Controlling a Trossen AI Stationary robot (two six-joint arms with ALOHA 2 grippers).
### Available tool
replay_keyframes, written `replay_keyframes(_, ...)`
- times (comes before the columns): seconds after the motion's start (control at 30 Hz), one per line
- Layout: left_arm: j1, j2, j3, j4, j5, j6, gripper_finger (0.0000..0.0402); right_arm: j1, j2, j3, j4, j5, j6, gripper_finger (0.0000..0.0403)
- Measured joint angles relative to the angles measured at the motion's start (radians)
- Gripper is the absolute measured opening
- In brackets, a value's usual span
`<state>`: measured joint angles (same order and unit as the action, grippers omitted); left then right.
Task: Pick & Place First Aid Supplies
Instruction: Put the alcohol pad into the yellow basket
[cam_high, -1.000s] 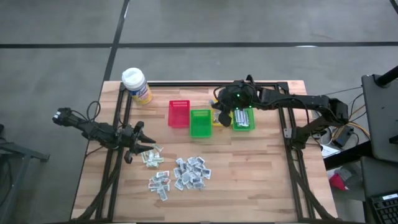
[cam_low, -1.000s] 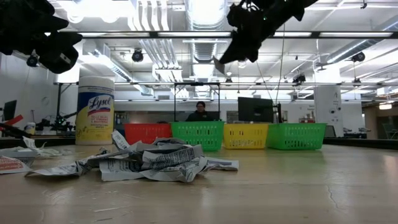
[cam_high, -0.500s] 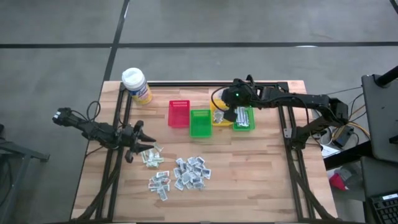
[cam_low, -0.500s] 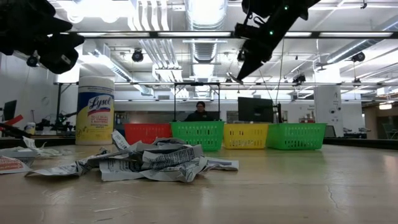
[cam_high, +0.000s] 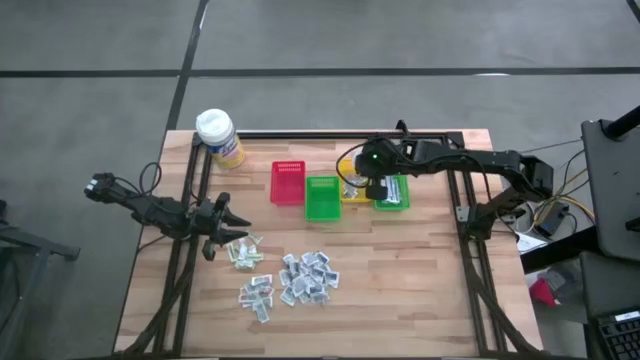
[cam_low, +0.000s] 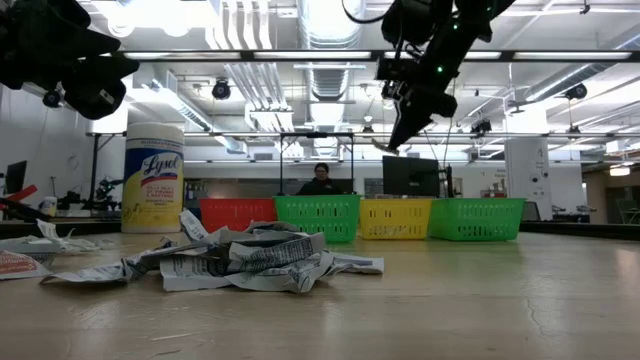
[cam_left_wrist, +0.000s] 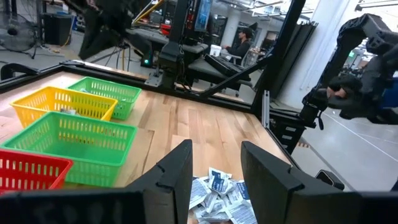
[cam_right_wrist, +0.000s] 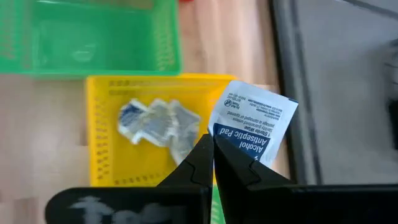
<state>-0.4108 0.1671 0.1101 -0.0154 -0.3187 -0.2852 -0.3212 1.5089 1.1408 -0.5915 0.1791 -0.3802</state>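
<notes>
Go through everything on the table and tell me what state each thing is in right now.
Right gripper: shut on an alcohol pad packet, above the yellow bin.
Left gripper: jaws apart, empty, beside the packet pile.
Yellow bin: holds a few packets.
Red bin: looks empty.
Wipes canister: upright, capped.

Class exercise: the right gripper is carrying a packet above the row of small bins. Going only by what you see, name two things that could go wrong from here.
1. The right gripper pinches the white-and-blue alcohol pad packet only at one edge, so it may slip out early, perhaps outside the yellow plastic bin.
2. The bins sit side by side, with a green plastic bin right next to the yellow one; a slightly mistimed release could drop the packet in the wrong bin.
</notes>
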Motion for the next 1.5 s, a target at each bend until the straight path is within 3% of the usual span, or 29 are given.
replay_keyframes(0.83,0.0,0.0,0.0,0.0,-0.05,0.001,0.0131,-0.001,0.209,0.0,-0.033,-0.157,-0.141,0.0008)
replay_keyframes(1.5,0.0,0.0,0.0,0.0,-0.05,-0.003,0.0131,-0.003,0.269,0.0,-0.03,-0.161,-0.173,0.0008)
